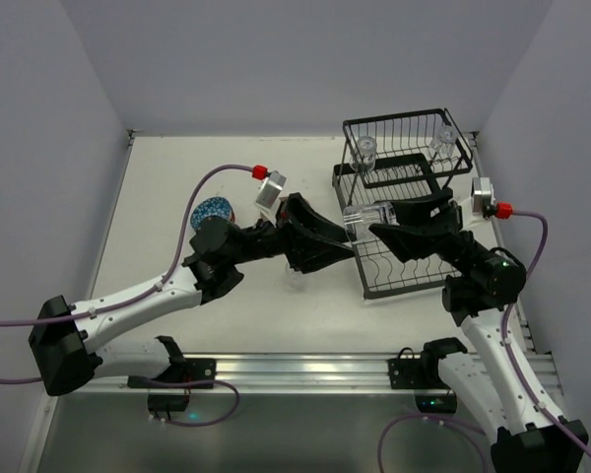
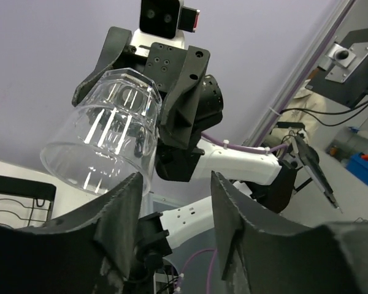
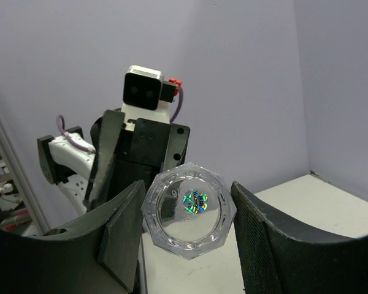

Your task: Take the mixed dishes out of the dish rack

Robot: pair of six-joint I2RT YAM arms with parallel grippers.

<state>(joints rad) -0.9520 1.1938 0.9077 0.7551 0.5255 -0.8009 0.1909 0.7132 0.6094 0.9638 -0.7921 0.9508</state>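
A clear glass cup (image 1: 366,219) hangs in the air on its side between my two grippers, at the dish rack's (image 1: 374,281) left edge. My right gripper (image 1: 382,219) is shut on the cup's base (image 3: 189,211). In the left wrist view its fingers (image 2: 184,79) clamp the cup (image 2: 104,135), whose open mouth faces my left gripper. My left gripper (image 1: 347,244) is open and empty (image 2: 175,180), with the cup's rim just beside its left finger. Two more glass cups (image 1: 366,153) (image 1: 441,143) stand in the rack's upper basket. A blue speckled bowl (image 1: 212,210) sits on the table to the left.
The black wire rack stands at the back right of the white table (image 1: 177,177), near the right wall, and a corner of it shows in the left wrist view (image 2: 18,196). Pale lavender walls close in the table on three sides. A metal rail (image 1: 295,370) runs along the near edge.
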